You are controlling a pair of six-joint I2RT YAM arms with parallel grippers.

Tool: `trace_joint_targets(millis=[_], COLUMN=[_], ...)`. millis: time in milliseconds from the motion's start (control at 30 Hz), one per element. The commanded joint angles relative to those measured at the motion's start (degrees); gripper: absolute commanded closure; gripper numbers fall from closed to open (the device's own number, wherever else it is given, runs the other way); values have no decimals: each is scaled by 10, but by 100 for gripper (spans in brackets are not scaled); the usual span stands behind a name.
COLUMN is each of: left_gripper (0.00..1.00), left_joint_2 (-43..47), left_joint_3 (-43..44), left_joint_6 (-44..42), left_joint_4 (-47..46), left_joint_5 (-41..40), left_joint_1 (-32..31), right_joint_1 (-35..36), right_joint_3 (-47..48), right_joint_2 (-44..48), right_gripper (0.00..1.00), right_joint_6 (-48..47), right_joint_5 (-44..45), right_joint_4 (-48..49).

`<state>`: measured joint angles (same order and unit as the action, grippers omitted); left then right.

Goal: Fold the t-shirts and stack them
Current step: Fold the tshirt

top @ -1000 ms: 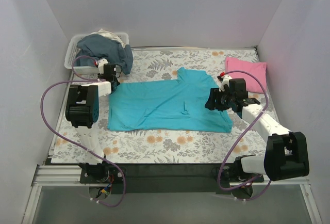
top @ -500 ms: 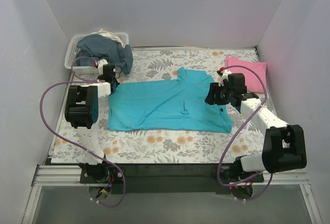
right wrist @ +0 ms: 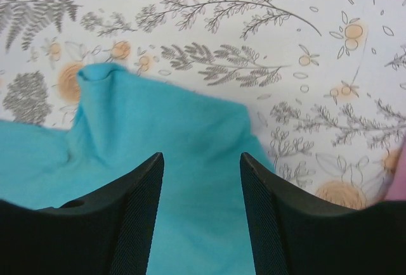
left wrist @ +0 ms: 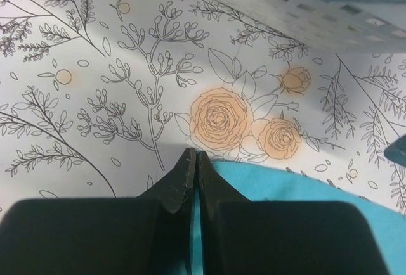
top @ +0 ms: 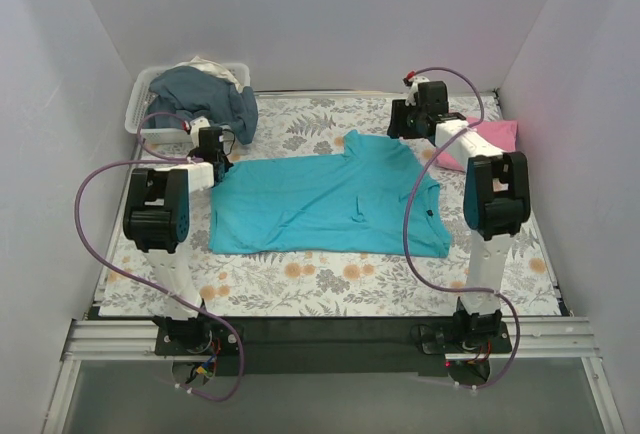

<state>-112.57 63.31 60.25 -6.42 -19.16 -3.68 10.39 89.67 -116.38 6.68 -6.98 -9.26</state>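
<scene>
- Floral tablecloth (top: pixel 330 284): turquoise t-shirt (top: pixel 330 204) lies flat.
- Left gripper (left wrist: pixel 192 161): fingers pressed together, pinching the shirt edge; only its wrist camera shows this.
- Right gripper (right wrist: pixel 201 161): spread, shirt beneath; pink t-shirt (top: pixel 500 134) beside it, clear only from above.

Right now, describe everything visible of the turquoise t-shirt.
The turquoise t-shirt is soft, plain cloth, spread flat on the floral tablecloth. It is lightly creased, and one flap juts toward the far side. The left gripper, jaws shut, meets its far left corner. The right gripper, jaws open, is over that flap.
</scene>
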Motion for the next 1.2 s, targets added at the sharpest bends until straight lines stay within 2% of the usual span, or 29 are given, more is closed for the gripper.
trace_joint_targets(millis=[0,167,467,667,867,933,1000,1033,1167], left_gripper=[100,100,100,100,100,100,100,100,100], left_joint_2=[39,45,51,48,47,47,46,46,49], left_joint_3=[-9,-12,-15,-13,-13,-12,-12,-12,-13], left_joint_6=[-2,-2,-1,-2,-2,-2,-2,-1,-2], left_joint_4=[11,10,9,9,9,8,8,8,9], left_joint_5=[11,13,18,18,22,24,24,25,25], left_joint_1=[3,3,3,3,3,3,3,3,3], right_joint_1=[-7,-9,-14,-19,-18,-19,-18,-18,-19], right_joint_3=[68,130,147,176,212,223,233,234,227], right_joint_2=[-63,-126,-152,-184,-206,-214,-220,-220,-202], right_gripper=[54,54,54,63,65,70,85,96,99], right_joint_6=[-20,-38,-61,-66,-66,-66,-66,-66,-65], right_joint_5=[7,21,22,-15,-38,-44,-55,-58,-77], right_joint_4=[-12,-13,-15,-44,-71,-86,-91,-91,-93])
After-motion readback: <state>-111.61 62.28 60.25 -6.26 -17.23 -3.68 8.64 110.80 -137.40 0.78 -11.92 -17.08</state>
